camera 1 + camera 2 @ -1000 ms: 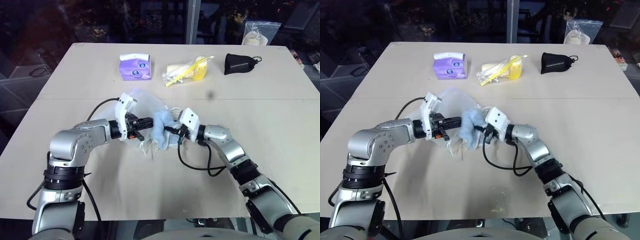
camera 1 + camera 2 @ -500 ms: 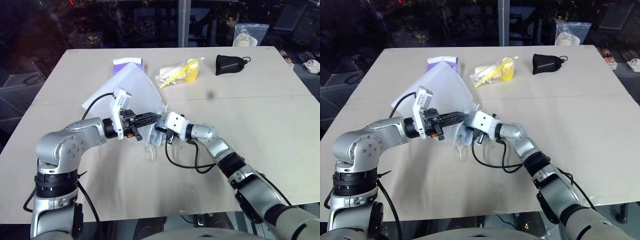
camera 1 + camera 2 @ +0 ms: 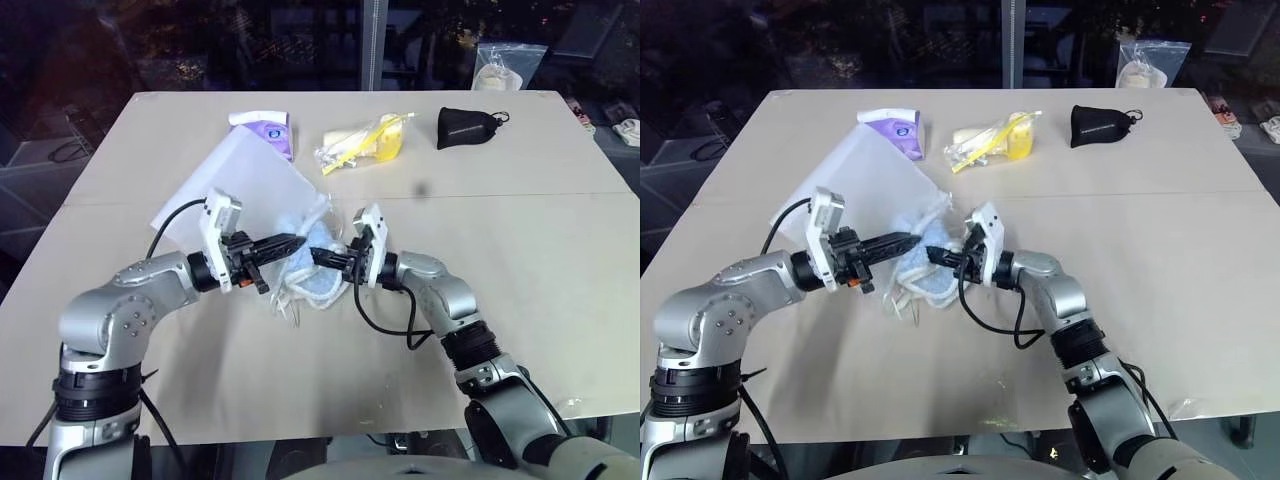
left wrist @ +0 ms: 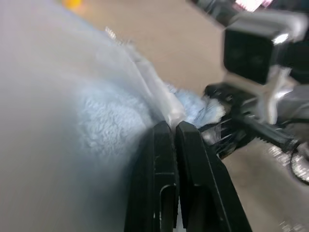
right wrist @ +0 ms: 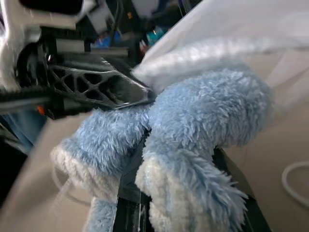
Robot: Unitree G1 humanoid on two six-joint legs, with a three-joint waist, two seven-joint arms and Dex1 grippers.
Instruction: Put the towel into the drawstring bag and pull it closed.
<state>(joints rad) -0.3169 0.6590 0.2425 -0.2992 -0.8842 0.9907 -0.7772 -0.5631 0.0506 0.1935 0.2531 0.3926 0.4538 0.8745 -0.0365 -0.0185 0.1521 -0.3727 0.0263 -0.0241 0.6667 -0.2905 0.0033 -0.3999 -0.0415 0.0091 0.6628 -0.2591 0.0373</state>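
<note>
Near the centre of the head views, slightly left, the left gripper point(image 3: 296, 241) has its two black fingers pressed together on the rim of the translucent frosted-white drawstring bag point(image 3: 240, 176), which rises from that pinch toward the upper left as a flat sheet tilted up off the pale beige table point(image 3: 520, 250). The left wrist view shows the fingers point(image 4: 163, 145) nipping the bag's thin edge, with blue pile visible through the plastic.

The right gripper point(image 3: 322, 254) points toward the left of the frame, fingertips just beside the left gripper's, and grips the small light-blue terry towel point(image 3: 923, 280) (the right wrist view shows the fluffy cloth point(image 5: 193, 121) bunched over its narrow-set fingers). The towel sits at the bag's mouth, partly under the frosted film, with its lower part hanging toward the table. Thin white cords point(image 3: 287, 305) trail below it.

Along the top of the frame lie a purple tissue pack point(image 3: 270, 128), a clear packet with yellow contents point(image 3: 368, 142) and a small black pouch point(image 3: 470, 125), all well apart from the grippers.
</note>
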